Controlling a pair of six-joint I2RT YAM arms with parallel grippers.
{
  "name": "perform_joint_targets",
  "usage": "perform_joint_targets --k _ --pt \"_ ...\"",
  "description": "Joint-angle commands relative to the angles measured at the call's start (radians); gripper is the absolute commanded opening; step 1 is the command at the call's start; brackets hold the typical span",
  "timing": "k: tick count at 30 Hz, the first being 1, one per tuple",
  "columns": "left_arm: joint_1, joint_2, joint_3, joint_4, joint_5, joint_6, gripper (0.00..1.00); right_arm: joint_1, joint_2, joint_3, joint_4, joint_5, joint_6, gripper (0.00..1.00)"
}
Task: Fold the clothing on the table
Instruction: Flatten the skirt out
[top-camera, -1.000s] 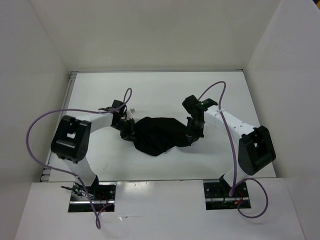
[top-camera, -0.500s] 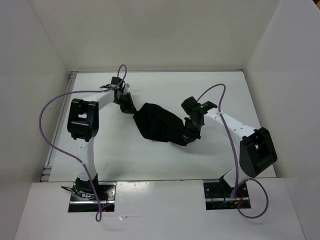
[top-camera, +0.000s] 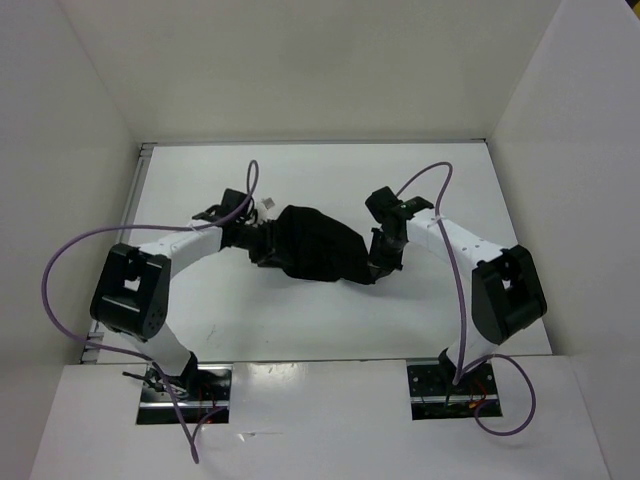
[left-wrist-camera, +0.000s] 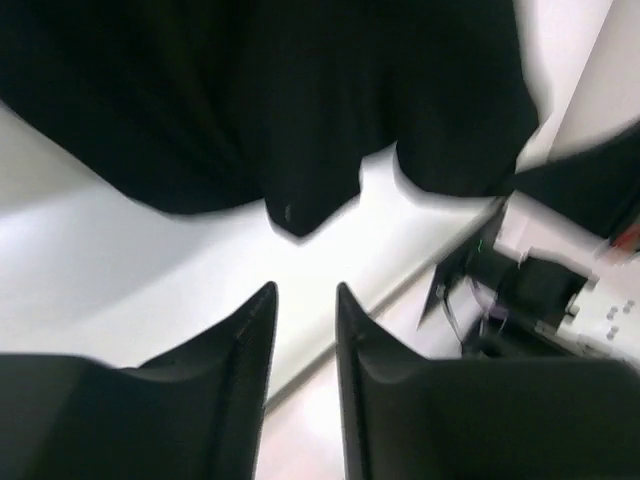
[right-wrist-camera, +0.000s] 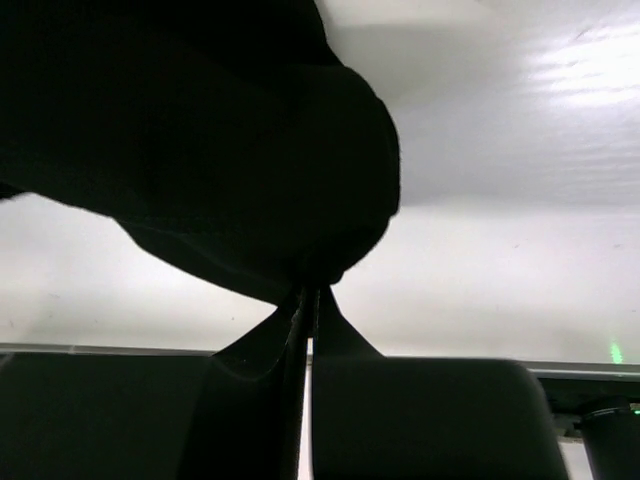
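I see left gripper (left-wrist-camera: 305, 290) fingers narrowly apart, empty, clothing (top-camera: 318, 245) edge hanging just ahead. Right gripper (right-wrist-camera: 308, 292) pinched tight on the cloth's other end. Clothing sits bunched mid table (top-camera: 300, 320), between both arms.

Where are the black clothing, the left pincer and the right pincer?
clothing (top-camera: 318, 246), top external view, middle of the black fabric.
left pincer (left-wrist-camera: 306, 292), left wrist view, gap between its open fingertips.
right pincer (right-wrist-camera: 308, 298), right wrist view, shut fingertips pinching the fabric.
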Motion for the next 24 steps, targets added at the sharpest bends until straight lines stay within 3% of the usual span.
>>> perform_joint_targets --k 1,4,12,16,20,24 --pt "-0.041 0.011 -0.093 0.104 0.083 -0.112 0.35 -0.042 0.005 0.085 -0.006 0.043 -0.041 0.0" --pt "-0.077 0.071 -0.067 0.139 0.095 -0.143 0.35 -0.051 0.016 0.113 -0.027 0.052 -0.061 0.0" --pt "-0.109 0.197 0.037 0.195 0.086 -0.204 0.49 -0.051 0.005 0.124 -0.046 0.052 -0.061 0.0" --pt "-0.129 0.248 0.073 0.207 0.063 -0.217 0.51 -0.051 -0.015 0.092 -0.046 0.052 -0.061 0.0" --pt "-0.147 0.308 0.134 0.173 -0.007 -0.199 0.51 -0.051 -0.024 0.081 -0.055 0.052 -0.061 0.0" --pt "-0.169 0.347 0.146 0.124 -0.082 -0.154 0.4 -0.06 -0.024 0.09 -0.055 0.071 -0.07 0.0"
